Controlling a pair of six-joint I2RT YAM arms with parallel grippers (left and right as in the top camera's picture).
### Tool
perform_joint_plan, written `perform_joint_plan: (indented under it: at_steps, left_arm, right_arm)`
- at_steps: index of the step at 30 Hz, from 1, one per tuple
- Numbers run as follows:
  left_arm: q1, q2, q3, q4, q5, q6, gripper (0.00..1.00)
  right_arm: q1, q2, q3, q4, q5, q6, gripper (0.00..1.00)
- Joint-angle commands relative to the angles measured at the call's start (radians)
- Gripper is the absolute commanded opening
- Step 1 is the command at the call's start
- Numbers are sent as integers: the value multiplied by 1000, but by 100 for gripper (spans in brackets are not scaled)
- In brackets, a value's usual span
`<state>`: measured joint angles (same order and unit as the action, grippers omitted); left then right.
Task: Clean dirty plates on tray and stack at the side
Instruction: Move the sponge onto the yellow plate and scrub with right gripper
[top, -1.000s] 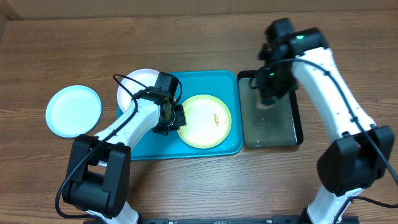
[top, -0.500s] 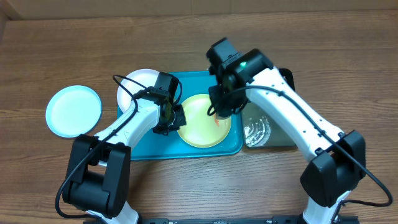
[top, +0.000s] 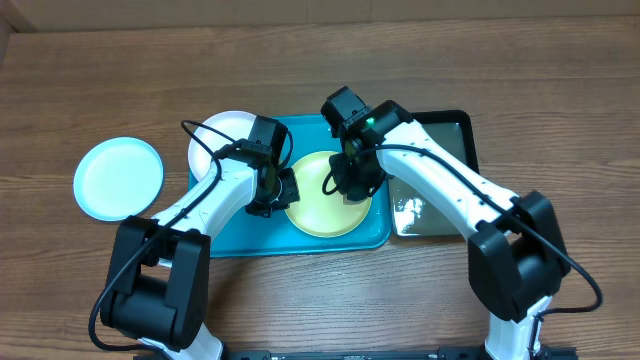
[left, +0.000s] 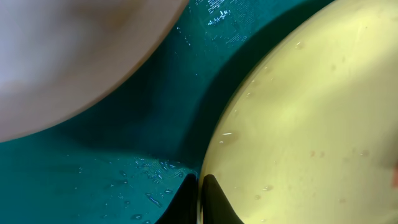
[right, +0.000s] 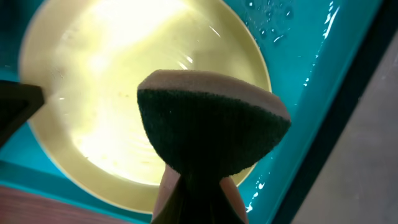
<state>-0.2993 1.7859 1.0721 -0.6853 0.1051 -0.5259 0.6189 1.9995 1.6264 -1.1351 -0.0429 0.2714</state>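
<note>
The teal tray (top: 300, 128) holds a yellow-green plate (top: 315, 210) with a white plate (top: 225, 140) at its upper left corner. A pale cyan plate (top: 118, 178) lies on the table to the left. My left gripper (top: 283, 188) is shut on the yellow-green plate's left rim (left: 200, 186). My right gripper (top: 350, 183) hovers over that plate (right: 112, 81), shut on a pink sponge (right: 211, 124) with its dark green pad facing up. The plate's centre right is hidden under the sponge. The wet tray floor (left: 143, 124) and the white plate's edge (left: 74, 56) show in the left wrist view.
A glossy black tray (top: 445, 150) with water in it stands just right of the teal tray. Water drops lie on the teal tray floor (right: 298, 81). Bare wooden table (top: 300, 50) surrounds everything.
My right arm has swung left from the black tray to above the yellow-green plate, carrying the sponge. The left arm has kept its place on the plate's rim.
</note>
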Motion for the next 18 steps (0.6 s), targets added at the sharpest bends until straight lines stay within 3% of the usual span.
perform_joint_plan:
  at_steps: [1, 10, 18]
  left_arm:
    - [-2, -24, -9, -2, -7, -24, 4]
    - [-2, -24, -9, -5, -8, -24, 4]
    - [-2, -24, -9, -17, -8, -24, 4]
  right_arm:
    - [4, 32, -4, 13, 27, 14, 4]
    - [3, 98, -11, 41, 47, 14, 4]
    - [3, 100, -132, 191, 50, 18, 4]
